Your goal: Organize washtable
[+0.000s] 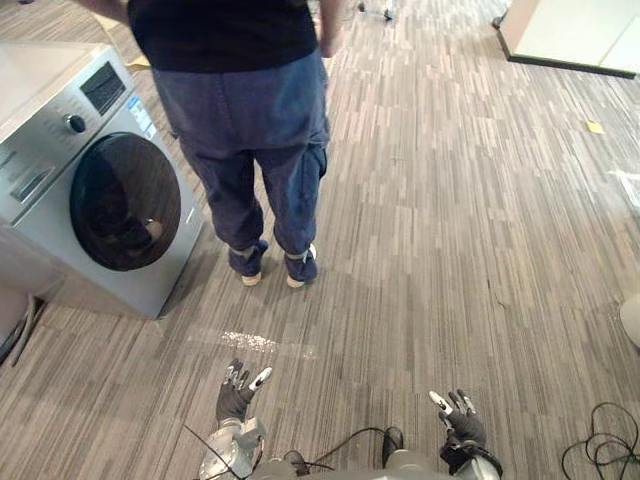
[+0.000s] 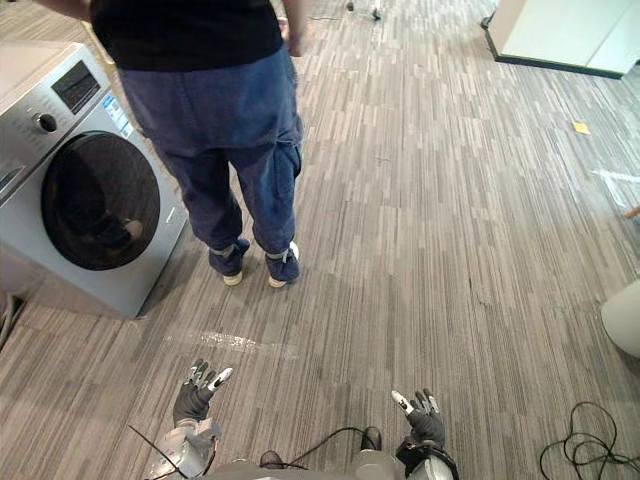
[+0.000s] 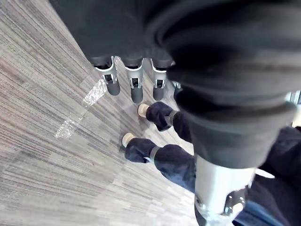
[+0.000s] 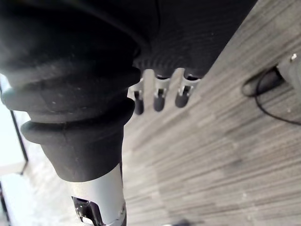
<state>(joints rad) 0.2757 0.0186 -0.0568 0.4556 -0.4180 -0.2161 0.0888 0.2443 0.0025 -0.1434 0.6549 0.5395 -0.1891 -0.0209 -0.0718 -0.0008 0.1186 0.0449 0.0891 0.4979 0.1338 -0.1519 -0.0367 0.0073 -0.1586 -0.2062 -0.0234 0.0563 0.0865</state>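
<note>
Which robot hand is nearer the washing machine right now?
The left hand: it hangs open on the side of the washing machine. The right hand, also open, is farther off, across the robot's front.

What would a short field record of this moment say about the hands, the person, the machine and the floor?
left hand: low over the floor, fingers straight, holding nothing
right hand: low over the floor, fingers relaxed, holding nothing
washing machine: silver front-loader on the robot's left, round dark door shut
person: standing beside the machine, ahead of both hands
floor: striped grey, small yellow scrap far off to the right
</note>
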